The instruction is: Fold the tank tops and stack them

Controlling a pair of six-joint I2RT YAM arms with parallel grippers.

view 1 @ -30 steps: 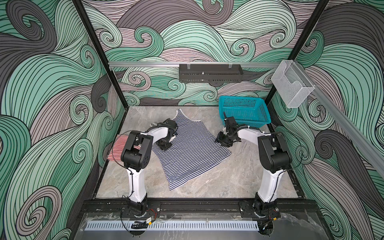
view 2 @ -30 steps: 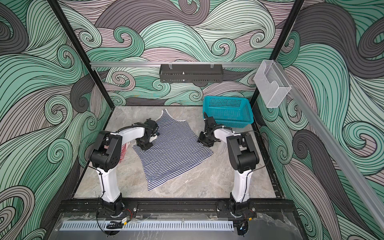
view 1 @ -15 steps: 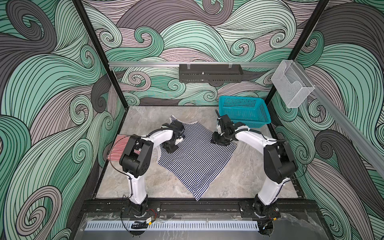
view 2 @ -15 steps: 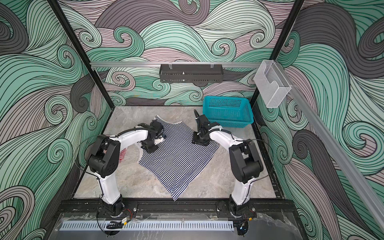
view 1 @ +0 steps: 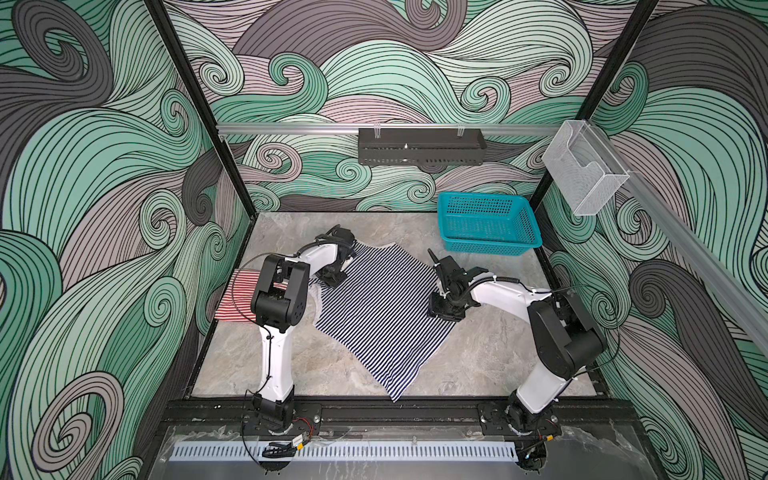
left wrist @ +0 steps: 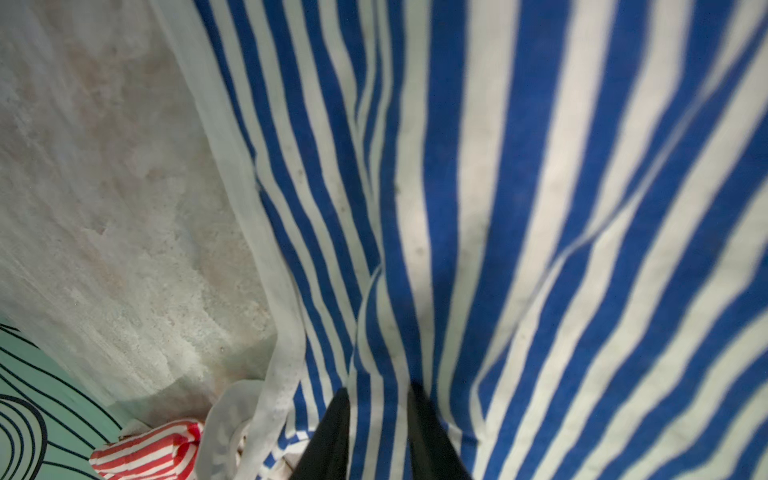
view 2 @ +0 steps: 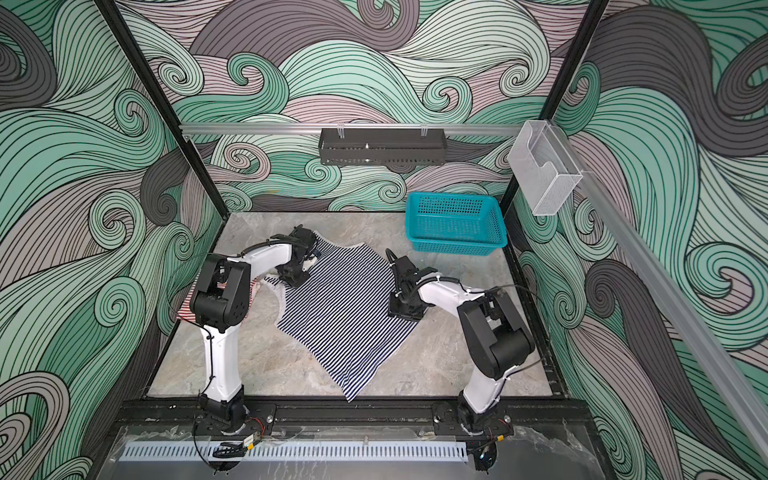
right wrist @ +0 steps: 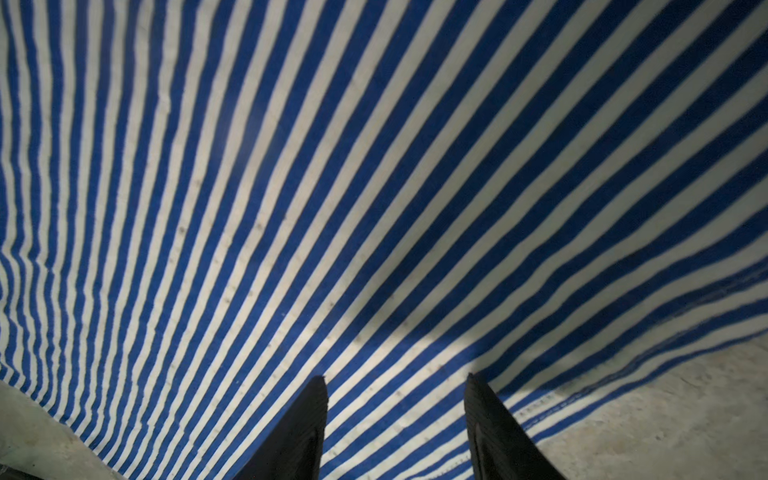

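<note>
On the grey marbled counter [view 1: 490, 345], your navy-and-white tank top [view 1: 386, 307] lay spread nearly flat and set on a diagonal. Its long axis ran from the far left, where the white-trimmed strap end sat, down to a pointed corner close to the counter's front edge, and its stripes ran across that axis. Both top views showed the same lie of the navy-and-white tank top [view 2: 345, 316]. Your left jaws stood part open over the cloth near that strap end: in the left wrist view the two black fingers [left wrist: 332, 436] stood a little apart with blue-and-white cloth between them, and creases fanned away from there. Your right jaws stood released, about half apart, over the top's right-hand edge. In the right wrist view their fingers [right wrist: 299, 432] had smooth striped cloth lying flat between them, nothing gathered in the gap, and bare counter showed just past the hem. Whether those fingertips touched the cloth, you could not tell from these views. So the top stretched between your two sets of jaws, free at the far-left end and at the right. The red-and-white tank top [view 1: 239, 297] lay folded at the counter's left edge, partly behind your left arm, just beside the navy top's white trim. The teal basket [view 1: 486, 245] stood apart at the far right.
</note>
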